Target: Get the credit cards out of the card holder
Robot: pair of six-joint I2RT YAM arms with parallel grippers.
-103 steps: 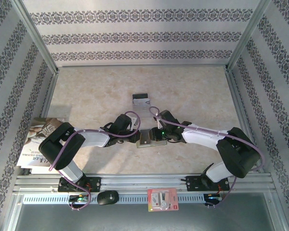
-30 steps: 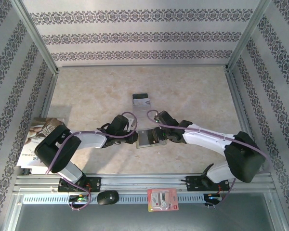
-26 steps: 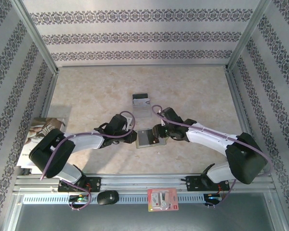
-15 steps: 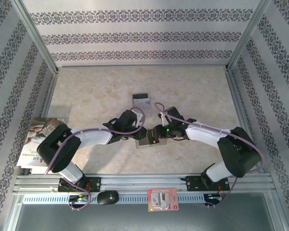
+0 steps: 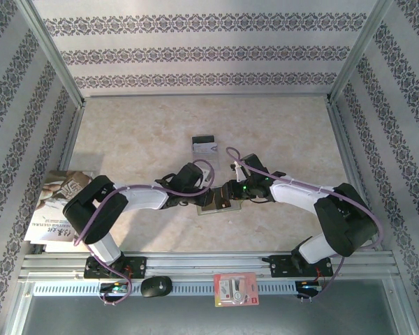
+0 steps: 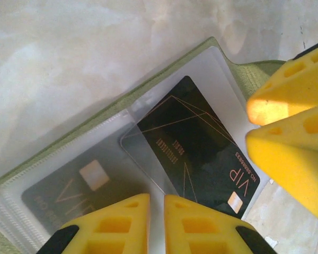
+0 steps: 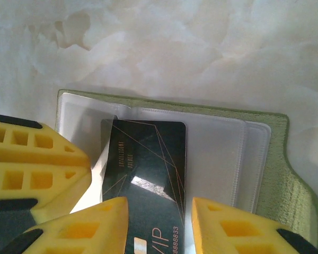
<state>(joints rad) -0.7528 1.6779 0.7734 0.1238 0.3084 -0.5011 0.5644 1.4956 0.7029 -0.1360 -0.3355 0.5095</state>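
The card holder (image 5: pixel 209 207) lies open on the table, olive-green (image 7: pixel 291 174) with clear pockets (image 6: pixel 201 74). A black VIP credit card (image 6: pixel 196 153) sticks partway out of one pocket (image 7: pixel 148 164). A second dark card (image 6: pixel 69 185) sits inside the neighbouring pocket. A clear case with dark and white contents lies on the table further back. My left gripper (image 6: pixel 156 222) (image 5: pixel 201 197) is shut down to a slit on the holder's clear pocket leaf. My right gripper (image 7: pixel 159 227) (image 5: pixel 228 195) stands open astride the VIP card, one finger (image 7: pixel 95 227) over its face.
A magazine (image 5: pixel 56 209) lies at the table's left edge. A black mouse (image 5: pixel 156 286) and a red-and-white packet (image 5: pixel 235 288) rest on the front rail. Metal frame posts and patterned walls close in the sides and back.
Both grippers have shifted slightly to the right over the card holder. The right jaws have opened slightly around the VIP card.
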